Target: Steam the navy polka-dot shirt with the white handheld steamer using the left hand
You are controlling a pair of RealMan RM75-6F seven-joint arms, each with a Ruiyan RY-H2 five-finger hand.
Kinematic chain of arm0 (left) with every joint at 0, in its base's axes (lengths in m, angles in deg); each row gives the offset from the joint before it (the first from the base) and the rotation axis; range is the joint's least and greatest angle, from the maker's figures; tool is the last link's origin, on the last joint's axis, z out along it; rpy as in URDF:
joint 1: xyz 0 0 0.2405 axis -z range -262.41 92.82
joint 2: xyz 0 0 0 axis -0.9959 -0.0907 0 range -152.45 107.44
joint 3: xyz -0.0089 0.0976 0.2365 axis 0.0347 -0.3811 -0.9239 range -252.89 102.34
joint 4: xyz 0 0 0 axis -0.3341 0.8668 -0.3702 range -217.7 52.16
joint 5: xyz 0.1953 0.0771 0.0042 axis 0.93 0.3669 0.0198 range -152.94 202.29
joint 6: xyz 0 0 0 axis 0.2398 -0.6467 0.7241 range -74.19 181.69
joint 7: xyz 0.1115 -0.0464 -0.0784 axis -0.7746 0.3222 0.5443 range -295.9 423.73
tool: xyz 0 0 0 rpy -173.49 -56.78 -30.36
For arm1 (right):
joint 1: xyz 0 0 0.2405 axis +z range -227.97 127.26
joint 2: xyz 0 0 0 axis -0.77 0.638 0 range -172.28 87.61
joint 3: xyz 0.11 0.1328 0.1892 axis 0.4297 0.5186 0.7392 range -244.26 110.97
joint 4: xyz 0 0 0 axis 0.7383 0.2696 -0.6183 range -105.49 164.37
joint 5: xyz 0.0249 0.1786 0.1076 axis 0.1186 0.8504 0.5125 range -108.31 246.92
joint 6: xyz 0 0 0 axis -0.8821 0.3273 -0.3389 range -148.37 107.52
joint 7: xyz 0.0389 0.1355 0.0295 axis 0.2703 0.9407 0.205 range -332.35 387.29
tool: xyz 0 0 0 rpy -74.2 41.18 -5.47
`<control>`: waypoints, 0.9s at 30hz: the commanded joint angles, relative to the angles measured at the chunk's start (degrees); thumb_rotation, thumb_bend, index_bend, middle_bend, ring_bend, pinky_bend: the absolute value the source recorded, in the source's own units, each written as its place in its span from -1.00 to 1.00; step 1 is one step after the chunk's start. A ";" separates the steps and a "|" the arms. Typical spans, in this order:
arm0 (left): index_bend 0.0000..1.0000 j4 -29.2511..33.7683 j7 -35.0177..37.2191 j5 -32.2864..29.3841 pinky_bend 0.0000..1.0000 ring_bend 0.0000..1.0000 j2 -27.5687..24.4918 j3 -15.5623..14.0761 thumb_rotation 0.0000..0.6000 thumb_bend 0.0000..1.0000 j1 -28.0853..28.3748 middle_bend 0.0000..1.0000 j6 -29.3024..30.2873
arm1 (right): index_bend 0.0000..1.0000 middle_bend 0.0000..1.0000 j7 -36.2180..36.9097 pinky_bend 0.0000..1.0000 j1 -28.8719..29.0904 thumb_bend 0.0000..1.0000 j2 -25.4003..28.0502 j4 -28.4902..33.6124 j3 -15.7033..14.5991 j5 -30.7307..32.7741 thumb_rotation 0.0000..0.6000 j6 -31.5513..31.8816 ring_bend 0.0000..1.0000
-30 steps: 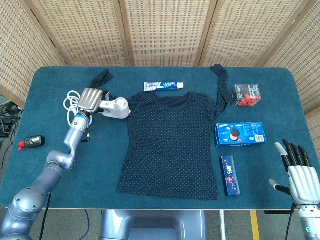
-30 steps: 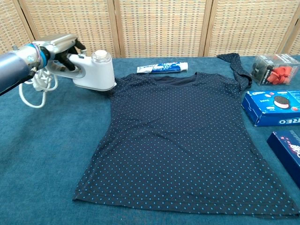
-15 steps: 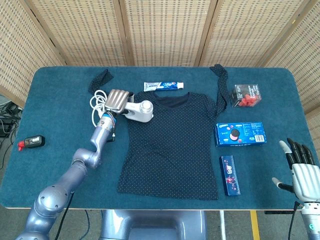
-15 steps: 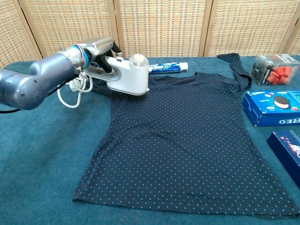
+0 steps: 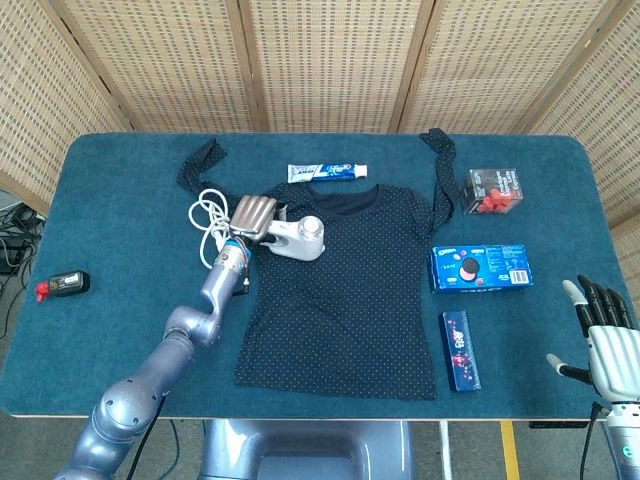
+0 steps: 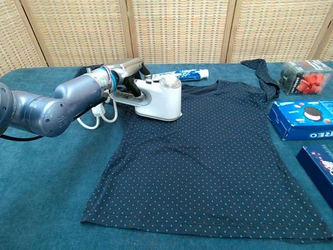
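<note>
Wicker screens backed the blue counter (image 5: 120, 300), where the left hand (image 5: 251, 214), gripping the white steamer (image 6: 161, 98), had carried it from the sleeve side onto the polka-dot shirt (image 5: 345, 290) near its collar; steaming looked just begun. Idle at the edge, the right hand (image 5: 608, 340) held nothing, fingers apart.

Light: bright, even, diffuse; source not visible.
Shadows: soft, faint; small one under the steamer (image 6: 158, 99) on the shirt (image 6: 208, 156).
Glare: mild sheen on the left arm (image 6: 47, 112) shell, chest view; none on the table (image 5: 100, 260) cloth.
Focus: both views sharp, no motion blur.
Distortion: slight bowing at head-view edges.
</note>
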State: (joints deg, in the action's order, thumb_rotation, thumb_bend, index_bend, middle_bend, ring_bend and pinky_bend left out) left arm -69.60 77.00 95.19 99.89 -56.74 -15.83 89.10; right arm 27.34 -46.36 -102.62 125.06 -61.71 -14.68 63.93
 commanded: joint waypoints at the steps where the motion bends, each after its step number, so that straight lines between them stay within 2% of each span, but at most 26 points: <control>1: 1.00 0.35 0.77 0.75 0.65 0.46 0.31 -0.73 1.00 0.09 -0.25 0.66 0.49 | -1.00 -1.00 0.25 -1.00 -0.06 -1.00 0.10 0.02 0.05 0.00 1.00 0.15 -1.00; 17: 1.00 3.66 7.12 5.06 0.65 0.46 0.31 -4.83 1.00 0.09 -3.75 0.66 4.66 | -1.00 -1.00 1.16 -1.00 -0.54 -1.00 0.79 0.66 -0.27 -1.42 1.00 1.45 -1.00; 27: 1.00 10.18 8.70 9.25 0.65 0.46 -2.56 -8.53 1.00 0.08 -5.70 0.66 8.59 | -1.00 -1.00 1.16 -1.00 -0.86 -1.00 1.02 1.16 -0.57 -2.39 1.00 2.27 -1.00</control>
State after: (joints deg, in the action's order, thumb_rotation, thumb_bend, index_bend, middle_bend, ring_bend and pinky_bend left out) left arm -60.67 85.47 103.57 98.00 -64.48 -21.02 96.77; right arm 28.51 -47.20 -101.61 126.21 -62.27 -17.06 66.18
